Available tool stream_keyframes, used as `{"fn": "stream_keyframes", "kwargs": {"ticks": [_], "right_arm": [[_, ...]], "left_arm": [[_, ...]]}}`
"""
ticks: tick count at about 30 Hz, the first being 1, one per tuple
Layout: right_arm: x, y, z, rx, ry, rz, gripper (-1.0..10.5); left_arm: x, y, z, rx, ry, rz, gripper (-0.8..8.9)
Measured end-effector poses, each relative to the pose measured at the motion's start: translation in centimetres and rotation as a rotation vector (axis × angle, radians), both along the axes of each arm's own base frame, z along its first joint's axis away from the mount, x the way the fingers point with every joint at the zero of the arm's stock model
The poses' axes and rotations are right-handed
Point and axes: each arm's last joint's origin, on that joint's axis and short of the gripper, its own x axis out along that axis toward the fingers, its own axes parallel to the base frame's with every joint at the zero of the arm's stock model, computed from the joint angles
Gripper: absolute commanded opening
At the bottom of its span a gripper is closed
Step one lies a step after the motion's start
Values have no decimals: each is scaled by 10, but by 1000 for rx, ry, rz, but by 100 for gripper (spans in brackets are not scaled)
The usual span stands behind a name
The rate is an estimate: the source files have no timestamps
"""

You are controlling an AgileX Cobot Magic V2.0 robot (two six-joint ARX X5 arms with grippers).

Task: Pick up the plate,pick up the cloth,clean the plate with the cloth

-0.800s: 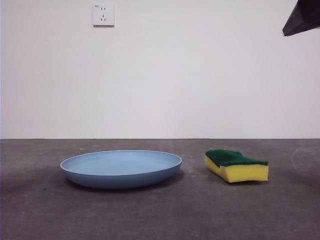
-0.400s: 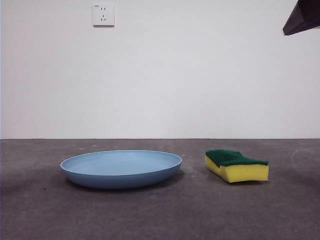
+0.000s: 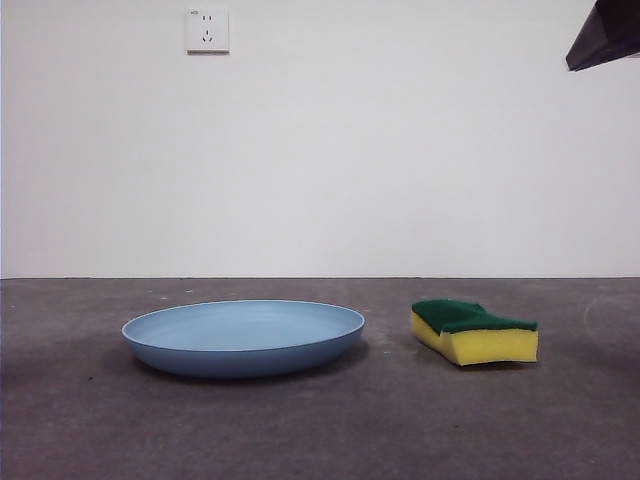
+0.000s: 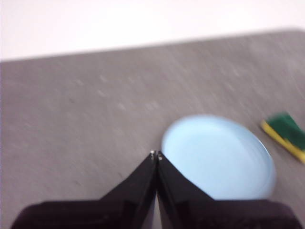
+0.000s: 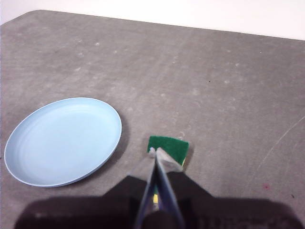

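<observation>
The light-blue plate [image 3: 243, 337] lies flat on the grey table, left of centre in the front view. The cloth, a yellow sponge with a green top [image 3: 473, 331], lies to its right, apart from it. My left gripper [image 4: 156, 155] is shut and empty, high above the table beside the plate [image 4: 219, 164]; that view is blurred and the sponge [image 4: 286, 135] shows past the plate. My right gripper [image 5: 155, 153] is shut and empty, high above the sponge [image 5: 169, 149], with the plate [image 5: 62, 140] to one side. One black arm tip [image 3: 606, 35] shows at the front view's top right corner.
A white wall with a socket [image 3: 207, 30] stands behind the grey table [image 3: 320, 430]. A faint pale arc mark [image 3: 600, 310] lies on the table at the far right.
Nothing has visibly changed in the front view; plate, sponge and the black tip hold their places.
</observation>
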Motion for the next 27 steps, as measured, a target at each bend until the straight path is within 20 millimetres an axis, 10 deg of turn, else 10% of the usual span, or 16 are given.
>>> {"fn": "stream_keyframes", "kwargs": {"ticks": [9,27], "right_arm": [[0,0,0,0,0,0,1],[0,0,0,0,0,0,1]], "left_arm": [[7,20,-37,-52,-218,250,-3],[15,27,-125,-10,-82,334,-3]]}}
